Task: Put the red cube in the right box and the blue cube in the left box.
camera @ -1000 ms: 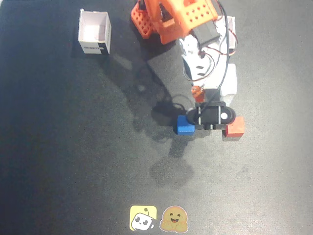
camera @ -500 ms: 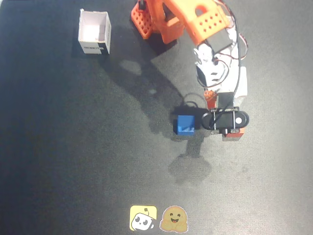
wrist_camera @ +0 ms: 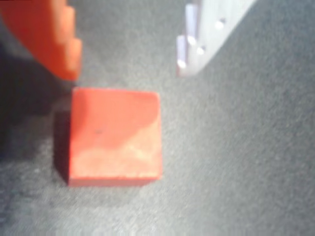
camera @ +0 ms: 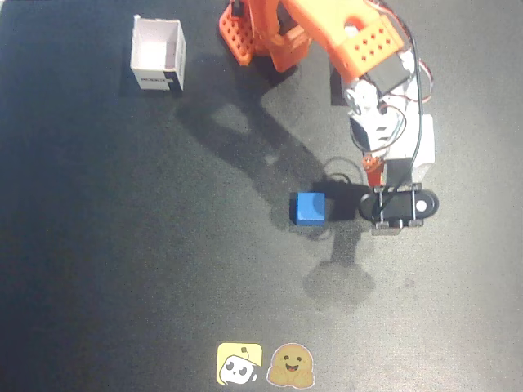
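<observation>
In the wrist view the red cube lies left of centre on the mat, just below the gripper with jaws spread and empty (likely light, rigid, matte; grip two opposite flat side faces).

The arm reaches down from the top of the fixed view. In the wrist view its gripper points down, fingers parted.
</observation>
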Robot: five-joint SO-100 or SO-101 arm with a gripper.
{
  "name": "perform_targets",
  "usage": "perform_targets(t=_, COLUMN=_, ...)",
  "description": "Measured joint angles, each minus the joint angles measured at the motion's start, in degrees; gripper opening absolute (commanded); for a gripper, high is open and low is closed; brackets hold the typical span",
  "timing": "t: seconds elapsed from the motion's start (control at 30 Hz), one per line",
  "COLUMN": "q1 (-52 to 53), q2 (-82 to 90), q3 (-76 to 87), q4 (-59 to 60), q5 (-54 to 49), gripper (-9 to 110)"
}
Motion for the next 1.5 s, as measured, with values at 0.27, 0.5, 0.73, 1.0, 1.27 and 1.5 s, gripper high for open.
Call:
perform_targets(t=0.27, q1=-0.18, q2=-2.11, q3=-0.70, q4=0.00, q5=0.00, gripper=19)
perform_targets(t=0.5, q1=-0.26, q2=-4.66, q3=-2.81, q4=0.00, q5=-1.23, gripper=21)
perform_targets(t=0.73, q1=0.44, q2=-5.71, q3=-3.69, q4=-1.93, q5=-1.85, gripper=22)
perform_targets(t=1.0, q1=1.67, q2=-7.91, q3=-3.87, q4=-3.87, q5=-3.96, gripper=22)
perform_targets(t=1.27, q1=2.29, q2=-11.16, q3=-6.68, q4=-3.87, q5=-3.78, gripper=23)
perform_targets(t=1.5, q1=2.29, q2=-13.54, q3=-7.47, q4=-4.04, q5=-3.43, gripper=23)
